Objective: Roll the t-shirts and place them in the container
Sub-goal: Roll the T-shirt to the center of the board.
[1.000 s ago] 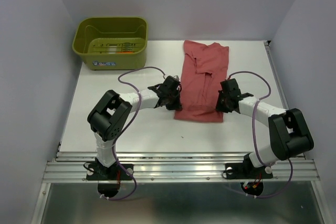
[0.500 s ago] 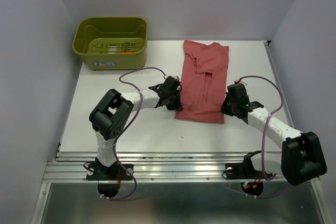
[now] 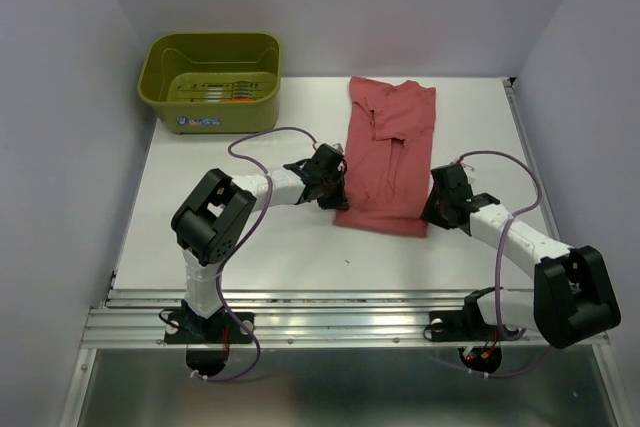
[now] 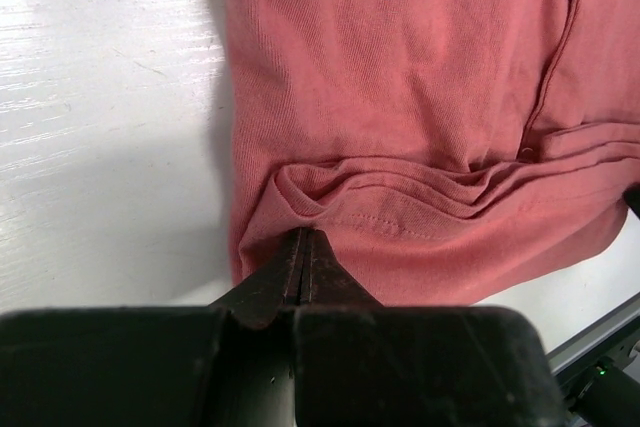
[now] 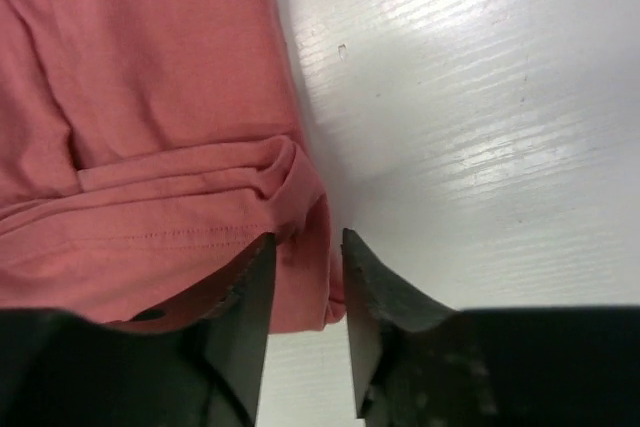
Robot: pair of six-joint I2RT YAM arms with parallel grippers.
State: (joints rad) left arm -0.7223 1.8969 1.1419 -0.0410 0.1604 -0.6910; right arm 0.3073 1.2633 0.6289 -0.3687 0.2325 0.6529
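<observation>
A dusty rose t-shirt (image 3: 385, 152) lies folded into a long strip on the white table, collar end far, hem end near. My left gripper (image 3: 335, 197) is at the hem's near left corner. In the left wrist view it (image 4: 303, 237) is shut on the hem, and cloth (image 4: 420, 97) bunches into ridges at its tip. My right gripper (image 3: 432, 209) is at the near right corner. Its jaws (image 5: 305, 242) stand open a little, with the corner of the t-shirt (image 5: 150, 97) between them.
An olive-green tub (image 3: 160, 72) stands at the table's far left corner, with a thin orange-red streak (image 3: 235, 100) on its floor that I cannot make out. The table's metal front rail (image 3: 340, 312) runs near the arm bases. Walls close in the left, right and back.
The right arm's elbow swung out to the right and its gripper slid a little nearer along the shirt's right edge. Its jaws went from shut to open. The left arm has not moved.
</observation>
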